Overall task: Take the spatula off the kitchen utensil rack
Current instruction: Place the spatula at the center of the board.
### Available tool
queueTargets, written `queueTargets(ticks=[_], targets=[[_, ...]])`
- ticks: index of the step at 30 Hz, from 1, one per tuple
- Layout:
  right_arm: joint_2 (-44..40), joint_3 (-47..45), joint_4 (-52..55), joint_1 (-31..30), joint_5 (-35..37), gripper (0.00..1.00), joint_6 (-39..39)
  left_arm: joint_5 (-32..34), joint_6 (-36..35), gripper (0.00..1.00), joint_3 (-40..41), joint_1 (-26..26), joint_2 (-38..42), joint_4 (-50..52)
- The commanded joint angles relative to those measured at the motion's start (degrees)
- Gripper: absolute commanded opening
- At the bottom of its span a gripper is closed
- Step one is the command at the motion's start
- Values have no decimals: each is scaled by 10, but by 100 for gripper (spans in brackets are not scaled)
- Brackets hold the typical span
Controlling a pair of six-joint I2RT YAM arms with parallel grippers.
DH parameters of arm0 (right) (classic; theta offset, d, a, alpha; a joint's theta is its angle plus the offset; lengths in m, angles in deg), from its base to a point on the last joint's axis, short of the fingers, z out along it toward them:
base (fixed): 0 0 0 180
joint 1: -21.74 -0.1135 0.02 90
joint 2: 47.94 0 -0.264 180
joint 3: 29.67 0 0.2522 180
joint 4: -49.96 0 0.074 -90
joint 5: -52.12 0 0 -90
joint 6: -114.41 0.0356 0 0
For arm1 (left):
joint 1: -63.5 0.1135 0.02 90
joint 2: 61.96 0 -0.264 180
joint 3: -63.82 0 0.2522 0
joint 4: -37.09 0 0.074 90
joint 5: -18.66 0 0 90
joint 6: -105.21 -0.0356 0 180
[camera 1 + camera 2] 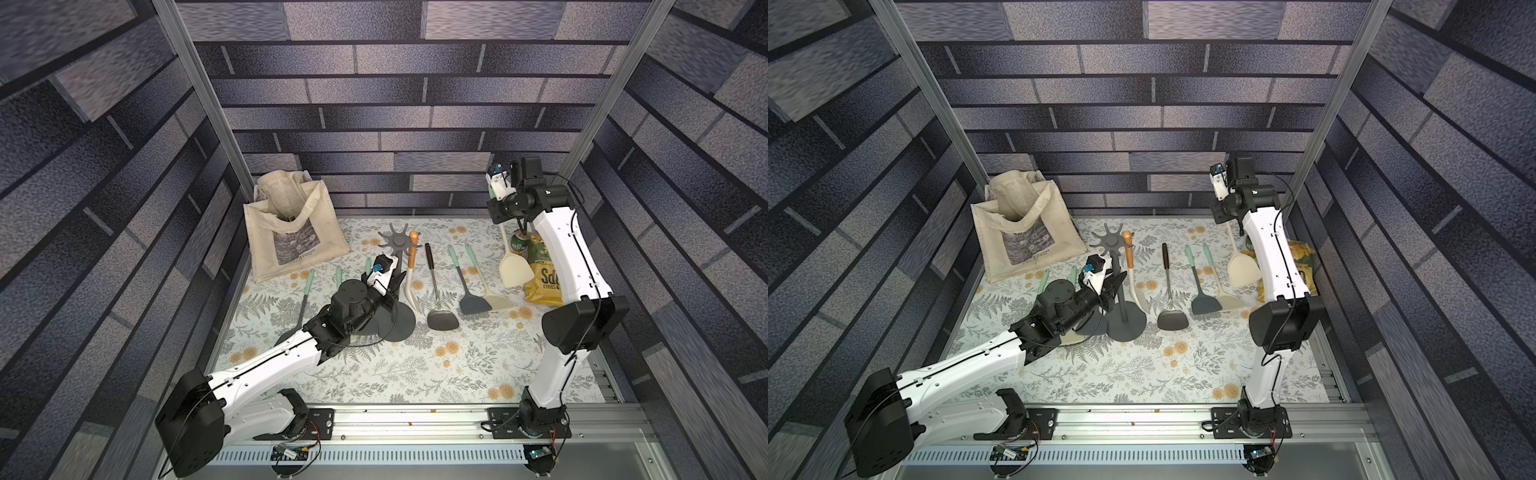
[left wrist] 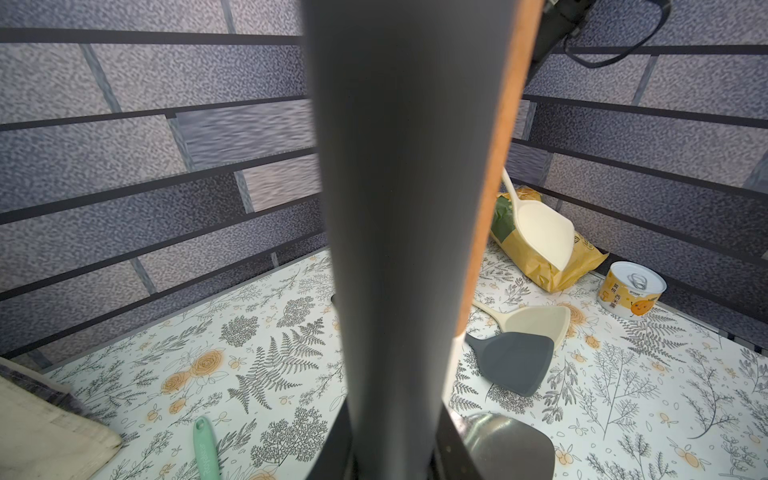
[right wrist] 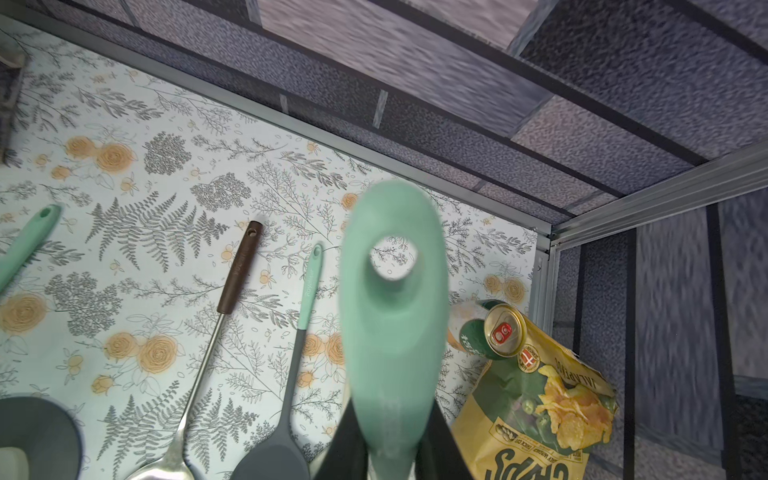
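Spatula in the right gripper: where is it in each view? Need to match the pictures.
Top view: spatula hangs from right gripper, blade beside chips bag, far right.
Top view: same place, blade just left of the right arm.
Left wrist: cream blade in front of the chips bag, beyond the rack pole.
Right wrist: mint handle close up between the jaws, chips bag beside it.
Shared landmark: the chips bag.

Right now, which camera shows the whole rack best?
A top view. In both top views the rack shows whole: hook ring, pole and round base. The left wrist view shows only its pole, huge and close. The right wrist view catches just an edge of the base.
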Motion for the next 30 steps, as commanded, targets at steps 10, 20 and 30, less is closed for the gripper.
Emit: queueTargets(ticks=[10, 20, 30], targets=[[106, 50, 42, 43, -61, 0, -39, 9, -15, 14, 13, 4, -6, 56], [154, 59, 63, 54, -47, 0, -65, 15, -17, 14, 13, 0, -11, 59], [190, 37, 30, 71, -66, 0, -50, 18, -18, 14, 9, -3, -13, 64]])
